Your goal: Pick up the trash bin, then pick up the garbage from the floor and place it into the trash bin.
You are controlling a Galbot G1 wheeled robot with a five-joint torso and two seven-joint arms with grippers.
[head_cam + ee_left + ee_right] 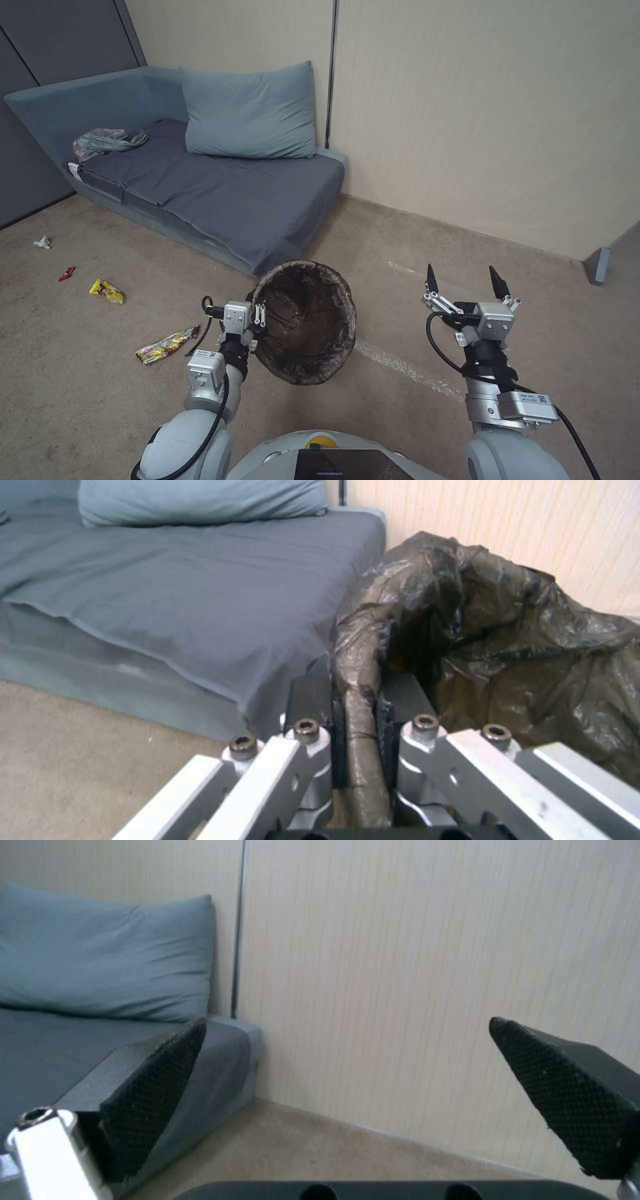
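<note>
While the small round trash bin [305,323], lined with a dark brown translucent bag folded over its rim, is held tilted in front of the robot, its rim is seen clamped between the closed fingers [312,700] of the left gripper [259,315], one finger outside the wall and one inside. The bin's open mouth is turned up toward the head camera, just before the corner of the grey-blue fabric sofa [220,193]. The right gripper [463,279] is held in the air to the right of the bin, well apart from it, with its black pointed fingers [153,1085] spread wide and nothing between them. On the beige carpet floor [80,400] to the left, four pieces of garbage are scattered: a yellow snack wrapper [167,344] near the left arm, a smaller yellow wrapper [107,290] beyond it, a tiny red scrap [66,273] and a white crumpled scrap [43,243] farther off.
</note>
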